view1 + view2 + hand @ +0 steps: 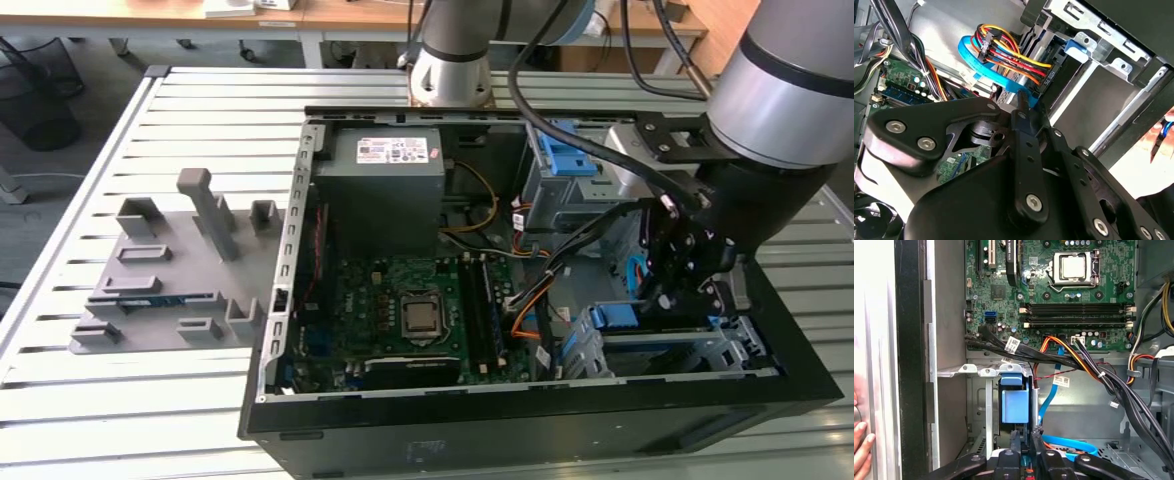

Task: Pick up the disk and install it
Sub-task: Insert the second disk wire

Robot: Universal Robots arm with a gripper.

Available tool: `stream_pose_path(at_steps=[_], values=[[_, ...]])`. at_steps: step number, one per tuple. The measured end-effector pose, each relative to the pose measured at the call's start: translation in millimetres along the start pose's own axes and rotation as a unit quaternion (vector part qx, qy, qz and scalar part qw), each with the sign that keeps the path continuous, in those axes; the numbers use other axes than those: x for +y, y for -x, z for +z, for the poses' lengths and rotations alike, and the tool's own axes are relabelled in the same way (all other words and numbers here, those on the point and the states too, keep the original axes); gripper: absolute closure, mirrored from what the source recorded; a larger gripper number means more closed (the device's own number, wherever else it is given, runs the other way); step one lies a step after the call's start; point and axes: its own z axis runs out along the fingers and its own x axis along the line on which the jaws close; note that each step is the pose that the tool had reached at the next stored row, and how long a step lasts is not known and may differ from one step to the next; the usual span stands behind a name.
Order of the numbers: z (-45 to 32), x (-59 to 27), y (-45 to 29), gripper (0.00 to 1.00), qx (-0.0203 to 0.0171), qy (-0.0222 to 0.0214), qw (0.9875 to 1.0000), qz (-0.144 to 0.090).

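Note:
The disk [1015,402] shows as its blue plastic carrier, standing in the metal drive cage [985,405] at the case's front corner. Its metal body is hidden in the cage. In the exterior view the blue carrier end [617,318] sits at the cage's left end. My gripper [1024,435] hangs just short of the carrier's end, its two thin fingers [1014,440] close together, slightly open, with nothing held between them. In the second wrist view my gripper [1029,107] points at the cage mouth beside a blue flat cable [979,65]. In the exterior view my gripper [687,285] is low inside the case on the exterior view's right.
The open computer case [287,300] lies on a slatted metal table [147,420]. A bundle of black, orange and yellow cables [1074,357] crosses just beyond the cage. The motherboard [407,305] and grey power-supply box [394,170] fill the middle. A grey fixture [174,275] stands outside the case. A person's hand [861,440] rests by the case wall.

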Motion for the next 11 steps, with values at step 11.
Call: stream_pose_path(at_steps=[11], values=[[-7.4,-0.3,-0.4,0.76,0.0001,0.0,1.0,0.0]])
